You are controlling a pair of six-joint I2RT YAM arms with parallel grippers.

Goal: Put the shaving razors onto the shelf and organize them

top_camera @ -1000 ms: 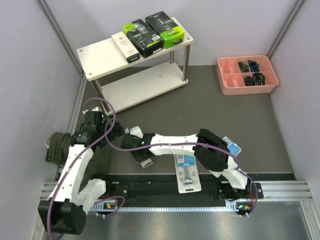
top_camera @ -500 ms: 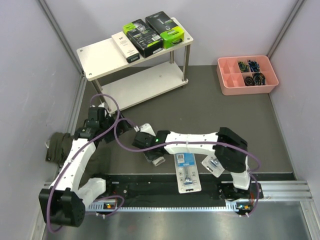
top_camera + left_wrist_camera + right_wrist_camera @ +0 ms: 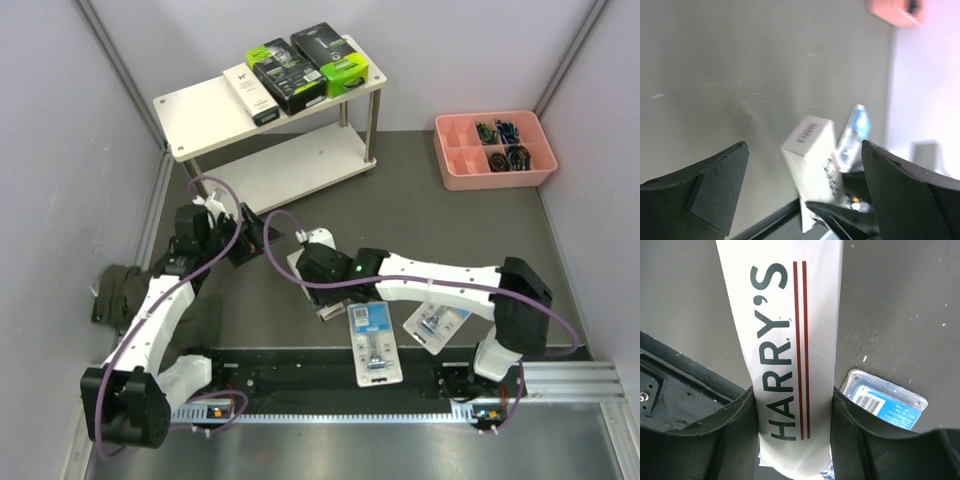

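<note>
- Dark table (image 3: pixel 420 230), seen from above: your right end effector (image 3: pixel 322 292) holds a slim white Harry's box (image 3: pixel 329 308) near the front edge. The shelf (image 3: pixel 200 110) stands at the far-left corner.
- Left wrist: your left end effector (image 3: pixel 802 150) gapes, empty.
- Right wrist: fingers (image 3: pixel 730 440) clamp the box's long sides. It looks like light, stiff, smooth card and is probably slippery, so grip it mid-length.

White Harry's box (image 3: pixel 790 340), dark lettering, 2 red stripes; seemingly blue-carded blister pack (image 3: pixel 885 402).

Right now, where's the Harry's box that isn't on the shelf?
Top view, centre-front of the table: the Harry's box is clamped in the right pincer, just left of the two blue blister packs lying by the near edge.
</note>
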